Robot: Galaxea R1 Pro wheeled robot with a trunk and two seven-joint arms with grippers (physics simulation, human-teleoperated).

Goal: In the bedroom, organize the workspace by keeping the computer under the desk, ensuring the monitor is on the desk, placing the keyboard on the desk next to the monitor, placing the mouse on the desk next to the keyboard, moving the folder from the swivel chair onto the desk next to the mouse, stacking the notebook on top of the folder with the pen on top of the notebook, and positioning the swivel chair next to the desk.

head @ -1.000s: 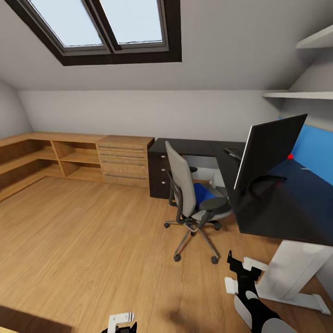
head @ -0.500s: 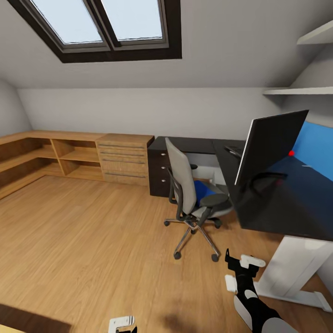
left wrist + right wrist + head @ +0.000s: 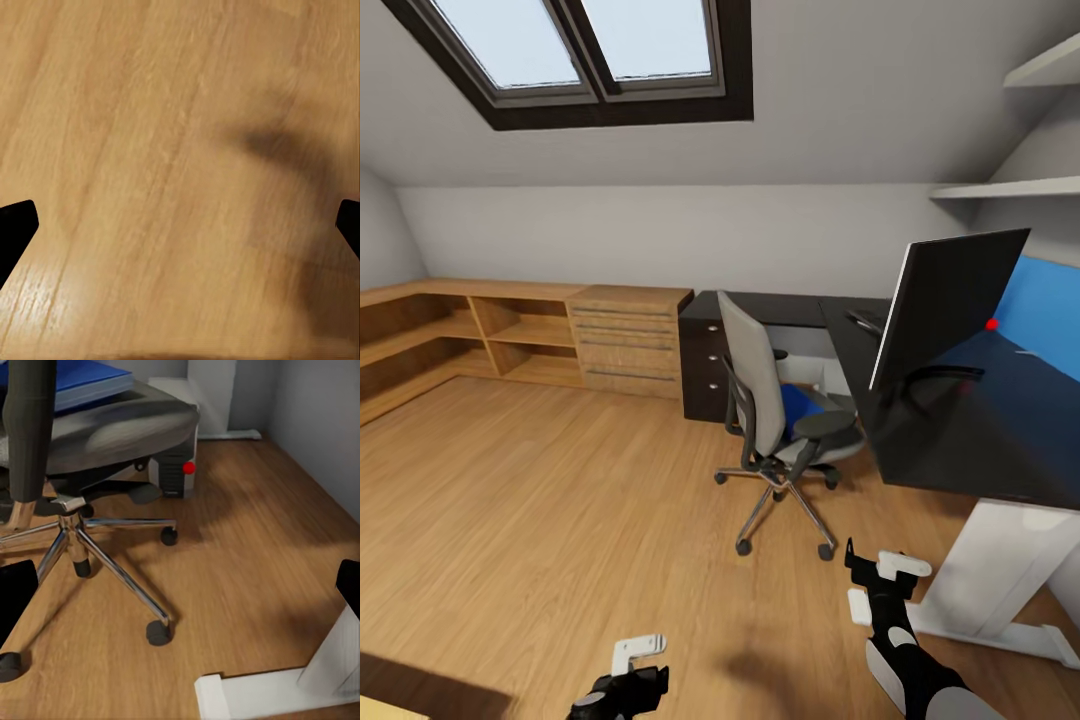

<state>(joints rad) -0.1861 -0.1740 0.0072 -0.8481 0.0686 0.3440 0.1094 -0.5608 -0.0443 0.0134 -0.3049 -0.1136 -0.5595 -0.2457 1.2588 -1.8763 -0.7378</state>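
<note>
Closer to the desk (image 3: 960, 440) than a second ago, view tilted slightly down, left gripper (image 3: 628, 668) risen further into sight. Both sets of jaws spread wide, holding nothing; right gripper (image 3: 880, 590) low beside the desk's white leg. Blue folder (image 3: 797, 407) still flat on the swivel chair (image 3: 760, 400) seat; monitor (image 3: 950, 300) already on the desk. Folder pickup judged next, approach unfinished.
</note>
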